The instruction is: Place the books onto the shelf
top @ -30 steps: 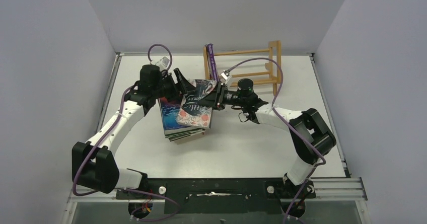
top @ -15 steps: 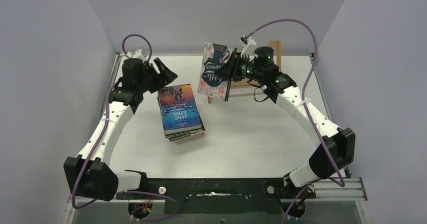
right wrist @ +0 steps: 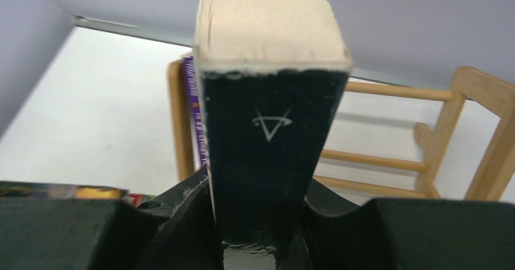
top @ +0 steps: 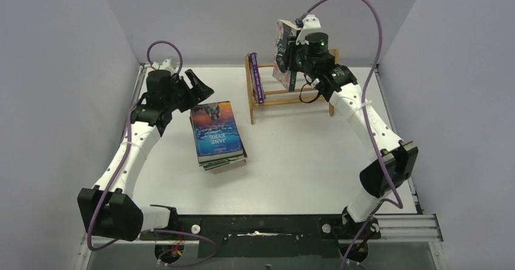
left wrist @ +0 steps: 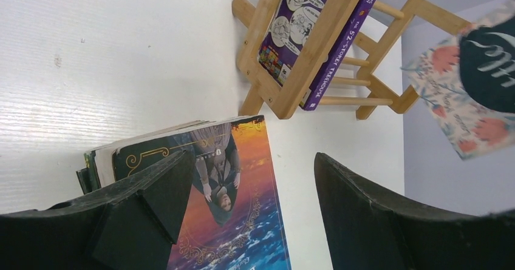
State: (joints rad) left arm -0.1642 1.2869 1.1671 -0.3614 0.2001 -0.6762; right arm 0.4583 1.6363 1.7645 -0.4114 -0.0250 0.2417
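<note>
R gripper (top: 293, 60) was clamped on 1 dark book (top: 283, 44), jaws pinching its navy spine end. In the wrist view the fingers (right wrist: 182, 215) pressed on both sides of that book (right wrist: 267, 130), w/ a small V mark on the spine facing the cam and the cream page block above it. The book was held upright and raised over the shelf (top: 251, 103), to the right of the purple book (top: 256, 79). Couldn't tell from any view whether it touched a rail. From the L wrist its floral cover (left wrist: 467, 94) showed at the right edge, up past the rack.

The shelf (left wrist: 303, 57) stood at the far side of the table (top: 291, 161), light wood rails btwn 2 end frames (right wrist: 461, 106). The purple book (left wrist: 345, 45) stood in it against the left end frame, spine out.

L gripper (top: 197, 89) hung w/ jaws spread wide, nothing btwn them, just beyond the far-left corner of the stack of books (top: 217, 138). The stack lay flat on the table, left of the shelf and apart from it. Its top book (left wrist: 225, 179), titled JANE EYRE, had an orange and blue cover w/ a figure on it. The black fingers (left wrist: 139, 203) framed that cover w/o touching it.
</note>
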